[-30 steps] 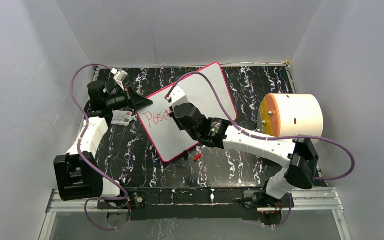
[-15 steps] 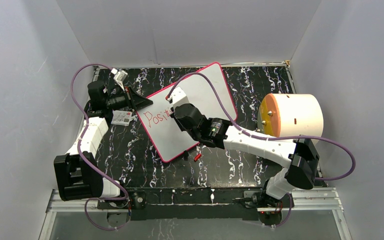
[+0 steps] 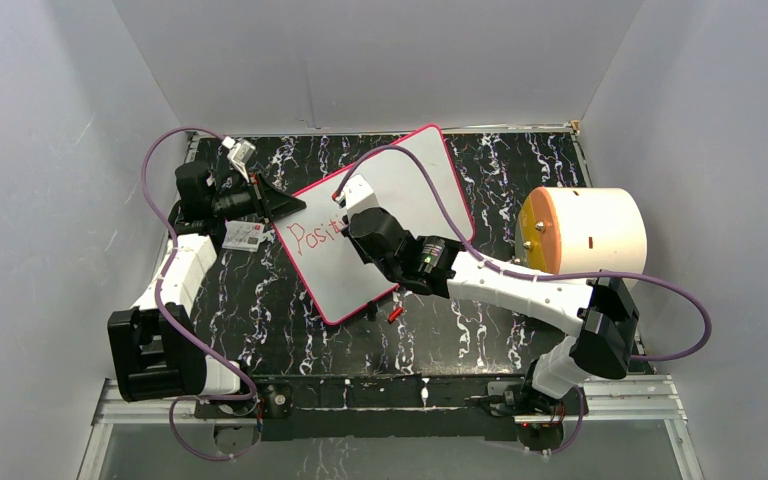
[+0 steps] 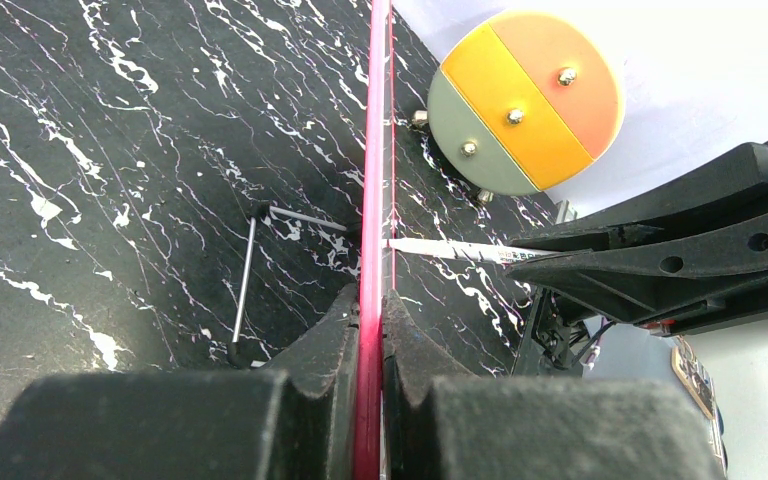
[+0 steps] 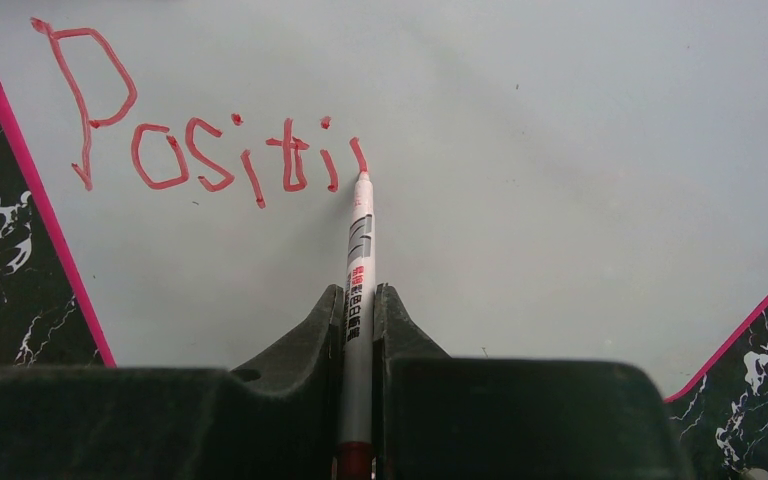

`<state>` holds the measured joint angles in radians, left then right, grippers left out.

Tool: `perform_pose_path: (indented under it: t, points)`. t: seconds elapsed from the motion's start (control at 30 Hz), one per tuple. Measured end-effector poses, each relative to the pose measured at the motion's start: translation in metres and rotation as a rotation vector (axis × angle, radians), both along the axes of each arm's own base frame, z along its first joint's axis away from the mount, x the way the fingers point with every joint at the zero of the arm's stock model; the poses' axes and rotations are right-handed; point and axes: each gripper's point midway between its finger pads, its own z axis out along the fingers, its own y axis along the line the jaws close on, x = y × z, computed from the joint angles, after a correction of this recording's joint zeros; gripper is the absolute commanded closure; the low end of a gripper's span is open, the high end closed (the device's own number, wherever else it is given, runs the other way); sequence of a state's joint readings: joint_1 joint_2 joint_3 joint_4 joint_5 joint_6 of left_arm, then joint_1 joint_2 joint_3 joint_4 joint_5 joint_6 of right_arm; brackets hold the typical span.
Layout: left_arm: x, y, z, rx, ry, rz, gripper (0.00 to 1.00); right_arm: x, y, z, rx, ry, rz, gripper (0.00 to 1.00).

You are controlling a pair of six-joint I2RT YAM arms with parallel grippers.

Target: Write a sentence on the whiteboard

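The left claw (image 4: 370,300) is clamped on the thin pink-red frame of the large flat white whiteboard (image 3: 405,175), which lies slanted on the black marbled table (image 3: 505,165). The red handwritten sentence (image 5: 200,150) reads only "Positi" plus one stroke (most is left to write). The right claw (image 5: 358,300) grips a slim red-tipped marker (image 5: 361,235), its tip touching the board. That contact shows in both wrist views, and the edge grip in the left and top views.

Bright even light, soft shadows, whiteboard (image 5: 560,150) sharp, right claw (image 5: 358,293) slightly blurred
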<state>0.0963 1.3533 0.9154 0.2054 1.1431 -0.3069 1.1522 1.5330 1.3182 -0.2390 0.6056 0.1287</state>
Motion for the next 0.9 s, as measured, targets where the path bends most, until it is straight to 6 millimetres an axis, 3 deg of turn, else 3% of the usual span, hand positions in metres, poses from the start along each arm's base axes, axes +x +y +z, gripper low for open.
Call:
perform_pose_path:
  t: [0.9]
  points:
    - [-0.0001,-0.0001,0.0003,0.000,-0.001,-0.001,1.00,-0.0007,-0.0054,-0.0047,0.005,0.002,-0.017,1.00]
